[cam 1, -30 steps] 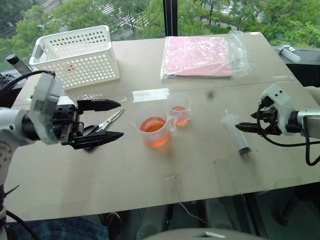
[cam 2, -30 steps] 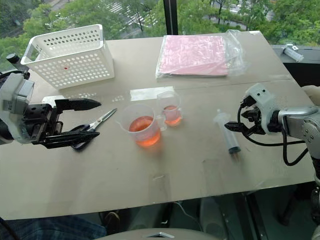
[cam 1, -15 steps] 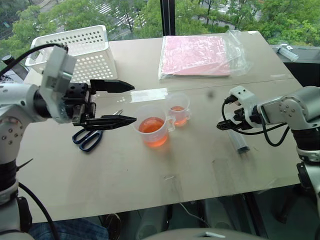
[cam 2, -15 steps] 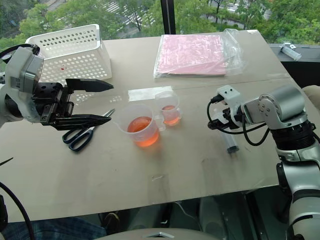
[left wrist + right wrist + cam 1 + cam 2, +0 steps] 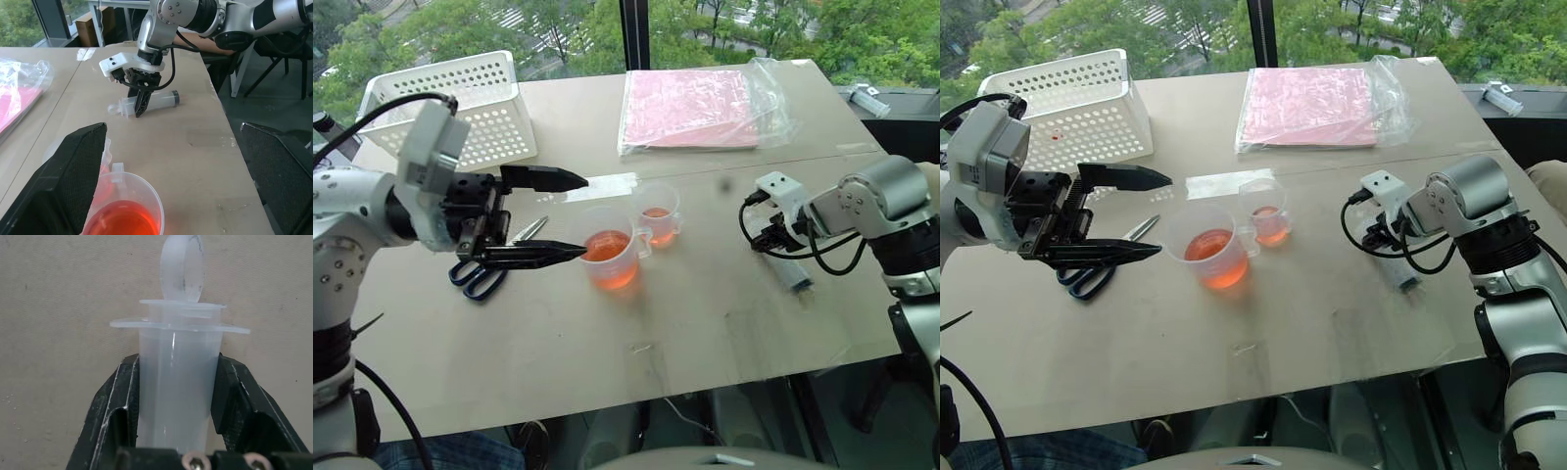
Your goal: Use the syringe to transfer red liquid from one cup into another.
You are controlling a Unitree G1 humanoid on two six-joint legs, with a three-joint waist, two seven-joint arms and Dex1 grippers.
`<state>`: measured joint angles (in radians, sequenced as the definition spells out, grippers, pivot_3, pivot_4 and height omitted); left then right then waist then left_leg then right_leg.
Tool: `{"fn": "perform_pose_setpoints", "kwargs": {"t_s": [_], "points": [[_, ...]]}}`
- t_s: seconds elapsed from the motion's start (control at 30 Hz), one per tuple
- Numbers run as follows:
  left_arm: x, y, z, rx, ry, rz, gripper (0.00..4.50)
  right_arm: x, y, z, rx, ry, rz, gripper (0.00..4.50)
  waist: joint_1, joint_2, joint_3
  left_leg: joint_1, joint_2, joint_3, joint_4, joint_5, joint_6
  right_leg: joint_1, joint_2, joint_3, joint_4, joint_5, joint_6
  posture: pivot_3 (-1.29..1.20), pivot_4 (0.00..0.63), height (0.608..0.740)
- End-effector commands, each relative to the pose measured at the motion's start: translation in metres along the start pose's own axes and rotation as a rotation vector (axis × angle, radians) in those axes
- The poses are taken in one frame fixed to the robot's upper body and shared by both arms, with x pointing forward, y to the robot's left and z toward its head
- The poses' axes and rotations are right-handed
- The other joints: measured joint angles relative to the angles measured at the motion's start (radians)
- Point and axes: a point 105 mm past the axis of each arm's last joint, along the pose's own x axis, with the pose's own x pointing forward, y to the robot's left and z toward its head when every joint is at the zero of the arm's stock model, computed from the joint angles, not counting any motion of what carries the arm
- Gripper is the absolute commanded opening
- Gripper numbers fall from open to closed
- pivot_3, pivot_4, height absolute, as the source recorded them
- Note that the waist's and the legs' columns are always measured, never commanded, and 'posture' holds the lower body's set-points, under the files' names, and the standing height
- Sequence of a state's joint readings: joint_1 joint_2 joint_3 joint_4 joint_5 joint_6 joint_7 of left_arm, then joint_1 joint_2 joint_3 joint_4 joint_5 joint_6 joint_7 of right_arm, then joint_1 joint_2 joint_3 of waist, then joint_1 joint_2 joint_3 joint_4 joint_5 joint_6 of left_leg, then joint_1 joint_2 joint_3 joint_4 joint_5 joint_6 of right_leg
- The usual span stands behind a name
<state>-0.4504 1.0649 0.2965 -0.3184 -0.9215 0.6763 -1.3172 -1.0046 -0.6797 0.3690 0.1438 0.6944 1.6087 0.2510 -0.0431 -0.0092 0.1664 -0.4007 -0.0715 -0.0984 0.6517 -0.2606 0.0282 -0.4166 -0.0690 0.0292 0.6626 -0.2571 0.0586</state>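
The right gripper (image 5: 173, 396) is clamping the syringe (image 5: 790, 273), lying flat on the bench (image 5: 705, 333); the beaker (image 5: 611, 257) is sitting toward nine o'clock, nearer the wide-open left gripper (image 5: 563, 215).

Table (image 5: 705, 323) layout: basket (image 5: 460, 108) at rear left, bagged sheets (image 5: 700, 106) at rear centre; scissors (image 5: 484, 269) left of the beaker (image 5: 610, 257); smaller cup (image 5: 660, 217) just beside it, right rear; syringe (image 5: 791, 276) lying at right.
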Motion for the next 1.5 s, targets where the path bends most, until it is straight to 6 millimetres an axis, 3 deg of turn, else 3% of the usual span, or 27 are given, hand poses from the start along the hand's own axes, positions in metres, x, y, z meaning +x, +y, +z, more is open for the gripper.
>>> {"fn": "perform_pose_setpoints", "kwargs": {"t_s": [0.03, 0.13, 0.2, 0.3, 0.47, 0.53, 0.67, 0.87, 1.0, 1.3, 1.5], "points": [[0.0, 0.0, 0.001, 0.026, 0.0, -0.009, 4.5, 0.001, 0.005, 0.004, 0.007, -0.004, 0.018, 1.51, 0.0, 0.0, 0.0, 0.0, 0.0, 0.0, 0.0, 0.0, 0.0, 0.0, 0.0, 0.0, 0.0, 0.0, 0.0, 0.0, 0.15, 0.74], [-0.002, 0.003, 0.0, 0.017, -0.006, 0.001, 4.5, -0.012, 0.008, 0.028, 0.065, -0.115, 0.051, 1.51, -0.002, -0.001, -0.001, 0.001, 0.0, 0.0, 0.0, 0.0, 0.0, 0.001, 0.0, 0.0, 0.0, 0.0, 0.0, 0.0, 0.15, 0.74], [-0.005, 0.009, 0.001, 0.006, -0.033, 0.036, 4.5, -0.034, 0.013, 0.059, 0.082, -0.281, 0.09, 1.51, -0.006, 0.0, 0.0, 0.001, 0.0, 0.001, 0.001, 0.0, 0.0, 0.0, 0.001, 0.002, 0.001, 0.0, 0.0, 0.0, 0.15, 0.74], [-0.012, 0.021, 0.01, 0.0, -0.102, 0.108, 4.5, -0.076, 0.023, 0.092, -0.075, -0.555, 0.123, 1.51, -0.001, 0.001, 0.0, 0.0, 0.001, 0.002, 0.001, 0.0, 0.0, -0.003, 0.001, 0.003, 0.004, 0.0, 0.0, 0.0, 0.15, 0.74], [-0.028, 0.041, 0.045, 0.003, -0.266, 0.191, 4.5, -0.138, 0.059, 0.119, -0.136, -0.898, 0.361, 1.51, 0.002, -0.002, -0.001, -0.004, 0.0, -0.002, 0.002, 0.0, 0.0, -0.003, 0.001, -0.002, 0.002, 0.0, 0.0, 0.0, 0.15, 0.74], [-0.033, 0.05, 0.053, 0.039, -0.276, 0.219, 4.5, -0.157, 0.082, 0.126, -0.165, -1.063, 0.466, 1.51, -0.003, -0.002, -0.001, -0.004, 0.0, -0.001, 0.002, 0.0, 0.0, -0.003, 0.0, -0.002, 0.002, 0.0, 0.0, 0.0, 0.15, 0.74], [-0.043, 0.066, 0.06, 0.076, -0.219, 0.265, 4.5, -0.174, 0.109, 0.134, -0.126, -1.299, 0.587, 1.51, -0.013, -0.001, 0.0, -0.003, 0.0, -0.001, 0.002, 0.001, -0.001, -0.005, 0.0, -0.001, 0.006, 0.0, 0.0, 0.0, 0.15, 0.74], [-0.056, 0.081, 0.094, 0.095, -0.354, 0.261, 4.5, -0.162, 0.156, 0.129, -0.3, -1.449, 0.722, 1.51, -0.02, -0.002, -0.001, -0.003, -0.004, -0.001, 0.006, 0.002, -0.002, -0.008, 0.002, -0.002, 0.015, 0.0, 0.001, 0.0, 0.15, 0.74], [-0.055, 0.078, 0.096, 0.071, -0.354, 0.213, 4.5, -0.146, 0.183, 0.125, -0.326, -1.462, 0.821, 1.51, -0.034, -0.002, -0.001, -0.002, -0.004, 0.0, 0.007, 0.002, -0.002, -0.008, 0.002, -0.001, 0.017, 0.0, 0.001, 0.0, 0.15, 0.74], [-0.055, 0.07, 0.075, 0.033, -0.259, 0.189, 4.5, -0.112, 0.21, 0.117, -0.41, -1.414, 0.823, 1.51, -0.048, -0.002, -0.001, -0.001, -0.004, -0.001, 0.008, 0.003, -0.004, -0.008, 0.002, -0.001, 0.018, 0.0, 0.0, 0.0, 0.15, 0.74], [-0.05, 0.071, 0.042, 0.01, -0.125, 0.205, 4.5, -0.08, 0.212, 0.107, -0.453, -1.355, 0.79, 1.51, -0.047, -0.002, -0.001, -0.001, -0.004, -0.001, 0.008, 0.003, -0.004, -0.008, 0.0, -0.001, 0.018, 0.0, 0.0, 0.0, 0.15, 0.74]]}}
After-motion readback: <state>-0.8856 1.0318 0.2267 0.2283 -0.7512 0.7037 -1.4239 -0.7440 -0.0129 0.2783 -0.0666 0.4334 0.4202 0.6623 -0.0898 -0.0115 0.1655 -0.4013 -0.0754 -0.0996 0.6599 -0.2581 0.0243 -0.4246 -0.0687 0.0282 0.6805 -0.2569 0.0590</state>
